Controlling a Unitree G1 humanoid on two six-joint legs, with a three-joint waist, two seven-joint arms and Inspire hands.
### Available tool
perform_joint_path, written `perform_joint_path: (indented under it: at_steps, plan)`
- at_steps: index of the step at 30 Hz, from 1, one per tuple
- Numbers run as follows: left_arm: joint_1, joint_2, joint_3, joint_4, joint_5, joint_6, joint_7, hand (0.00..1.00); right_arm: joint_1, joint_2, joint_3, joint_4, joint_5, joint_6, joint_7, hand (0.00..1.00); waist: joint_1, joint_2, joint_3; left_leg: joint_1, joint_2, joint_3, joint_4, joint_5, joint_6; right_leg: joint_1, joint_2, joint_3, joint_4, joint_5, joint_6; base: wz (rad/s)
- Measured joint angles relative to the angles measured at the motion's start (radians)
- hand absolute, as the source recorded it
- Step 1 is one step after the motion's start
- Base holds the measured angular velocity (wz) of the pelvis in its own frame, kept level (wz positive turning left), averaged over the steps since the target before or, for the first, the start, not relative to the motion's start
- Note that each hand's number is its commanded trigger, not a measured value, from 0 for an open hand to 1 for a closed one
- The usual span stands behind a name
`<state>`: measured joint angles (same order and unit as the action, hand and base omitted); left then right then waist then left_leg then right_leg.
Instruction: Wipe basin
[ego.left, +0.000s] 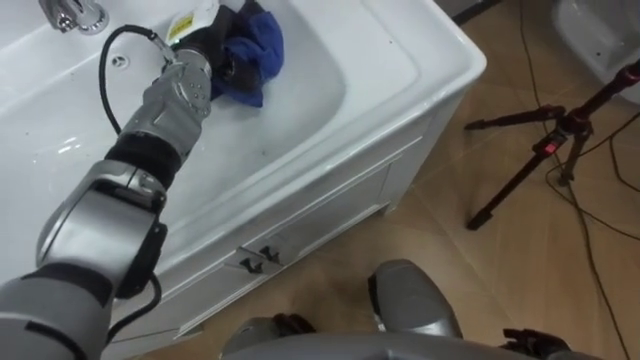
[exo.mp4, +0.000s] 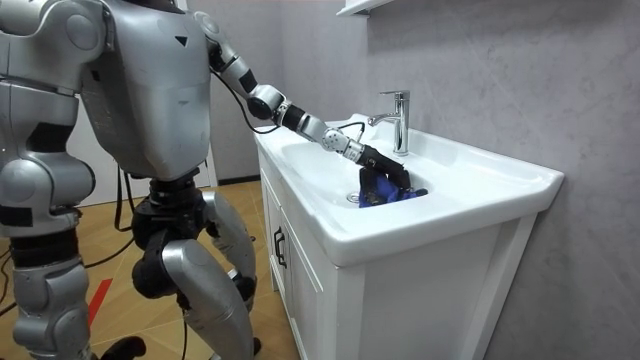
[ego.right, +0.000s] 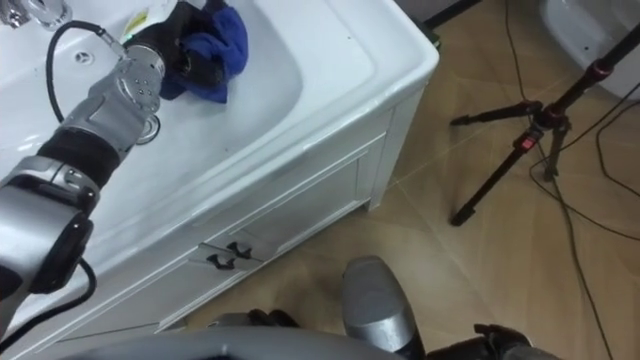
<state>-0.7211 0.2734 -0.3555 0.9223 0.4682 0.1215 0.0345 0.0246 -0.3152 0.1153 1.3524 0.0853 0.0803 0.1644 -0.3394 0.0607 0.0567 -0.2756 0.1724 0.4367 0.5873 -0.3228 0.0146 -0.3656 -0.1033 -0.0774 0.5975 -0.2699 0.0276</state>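
The white basin (ego.left: 330, 90) is set in a vanity top, with a chrome tap (exo.mp4: 400, 120) at its back edge. A blue cloth (ego.left: 255, 50) lies bunched on the basin's inner slope at the back. My left arm reaches in from the lower left, and my dark left hand (ego.left: 215, 55) is curled round the cloth's near side and presses it against the basin wall. The room view has me standing at the vanity's front corner, left arm stretched over the basin to the cloth (exo.mp4: 385, 193).
A white cabinet with two dark door handles (ego.left: 260, 258) stands under the basin. A black tripod (ego.left: 560, 130) with trailing cables stands on the wood floor to the right. A small round hole (ego.left: 118, 62) sits near the tap.
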Motion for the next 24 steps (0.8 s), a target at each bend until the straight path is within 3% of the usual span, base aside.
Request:
perform_joint_path:
  at_steps: [5,8,11,13,20,24]
  plan:
    - [0.011,0.001,0.036,0.004,0.005,-0.022,-0.018,1.0,0.005,0.0,-0.019,-0.003,-0.017,0.009,0.001,0.0,0.007,-0.008,-0.0001,0.007,-0.003,0.0,0.0,-0.001,-0.003,0.002,-0.001,0.0,0.008,-0.007,-0.002,-0.01]
    - [0.049,-0.003,0.065,0.014,0.004,-0.058,-0.014,1.0,0.009,0.0,-0.019,-0.033,-0.016,0.026,0.002,0.0,0.022,-0.022,0.0,0.027,-0.004,0.005,-0.007,-0.004,-0.009,0.019,-0.001,0.002,0.007,-0.008,-0.004,-0.1]
    - [0.095,-0.006,0.084,0.033,0.004,-0.082,-0.006,1.0,0.017,0.005,-0.019,-0.037,-0.012,0.029,0.0,0.0,0.025,-0.041,-0.0097,0.042,-0.006,-0.002,-0.01,-0.007,-0.013,0.035,0.0,0.0,0.006,-0.014,-0.002,0.04]
    - [0.145,-0.016,0.127,0.045,0.003,-0.103,-0.004,1.0,0.031,0.007,-0.022,-0.057,-0.012,0.03,-0.002,0.0,0.037,-0.046,-0.0334,0.048,-0.009,-0.003,-0.018,-0.006,-0.015,0.041,0.0,-0.002,-0.002,-0.014,-0.002,0.0]
    - [0.223,-0.016,0.196,0.073,0.033,-0.125,-0.032,1.0,0.064,0.008,-0.075,-0.082,-0.019,0.029,-0.009,0.0,0.057,-0.052,-0.0417,0.098,-0.012,-0.017,-0.042,-0.004,-0.02,0.109,0.002,-0.019,-0.037,-0.015,0.002,0.05]
    - [0.241,-0.012,0.218,0.07,0.075,-0.131,-0.047,1.0,0.092,0.008,-0.1,-0.111,-0.018,0.031,-0.008,0.0,0.098,-0.048,-0.0443,0.109,-0.012,-0.028,-0.051,0.0,-0.026,0.126,0.006,-0.027,-0.046,-0.016,-0.002,0.05]
